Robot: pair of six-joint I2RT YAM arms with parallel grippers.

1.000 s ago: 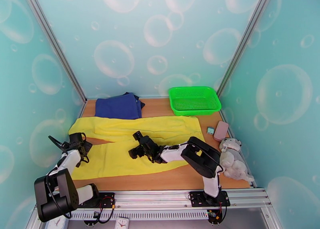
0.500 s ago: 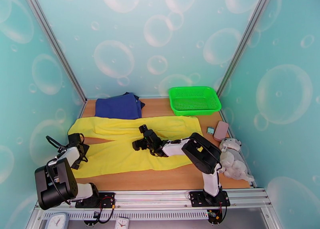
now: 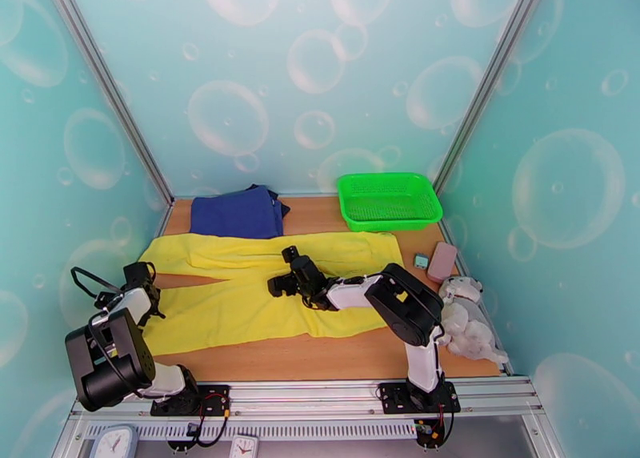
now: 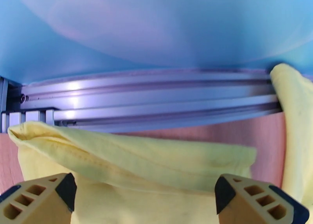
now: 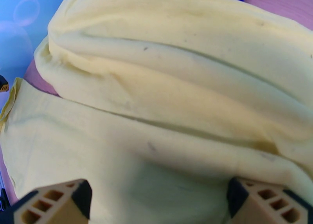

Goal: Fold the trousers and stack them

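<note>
The yellow trousers (image 3: 264, 291) lie spread flat across the table, legs toward the left wall and waist to the right. My left gripper (image 3: 138, 275) is at the left ends of the legs, open. In the left wrist view, a leg's hem (image 4: 133, 158) lies just ahead of the left gripper (image 4: 144, 199), between its tan fingertips (image 4: 39, 201). My right gripper (image 3: 282, 270) hovers open over the middle of the trousers. The right wrist view has yellow folds (image 5: 164, 103) beneath the right gripper (image 5: 156, 203), with nothing pinched.
Folded navy blue cloth (image 3: 238, 211) lies at the back left, touching the trousers' far edge. A green basket (image 3: 388, 201) stands at the back right. A pink case (image 3: 442, 261), a small teal object (image 3: 421, 260) and a grey plush toy (image 3: 464, 315) line the right side. The metal frame rail (image 4: 148, 103) runs close by the left gripper.
My left gripper has swung left and back to the ends of the legs near the wall. My right gripper has moved a little farther back over the trousers. Both stay open.
</note>
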